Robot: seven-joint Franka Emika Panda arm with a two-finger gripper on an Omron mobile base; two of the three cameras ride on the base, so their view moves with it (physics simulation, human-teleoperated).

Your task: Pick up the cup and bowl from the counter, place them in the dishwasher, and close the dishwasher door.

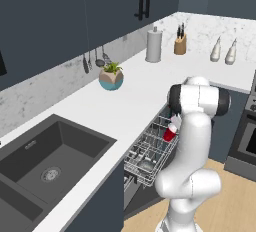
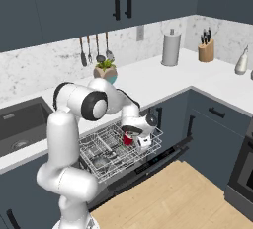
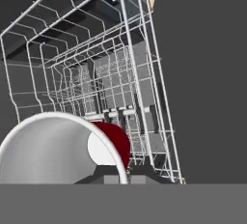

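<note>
My gripper (image 2: 132,137) is shut on the red cup (image 2: 128,138), holding it low over the pulled-out white wire rack (image 2: 116,149) of the dishwasher (image 1: 150,151). From the left base the cup (image 1: 169,134) shows just below my wrist. In the hand view its whitish inside and red wall (image 3: 118,143) sit close to the camera, with the rack wires (image 3: 96,73) behind. The dark grey bowl (image 2: 101,162) lies in the rack's other end (image 1: 146,165). The dishwasher door (image 2: 157,160) hangs open below the rack. The white counter (image 1: 135,93) runs behind.
On the counter stand a teal plant pot (image 1: 111,78), a paper towel roll (image 1: 154,45), a knife block (image 1: 180,43) and two bottles (image 1: 222,51). A dark double sink (image 1: 45,161) is to the left, an oven (image 1: 246,143) to the right. Wooden floor (image 2: 173,198) lies in front.
</note>
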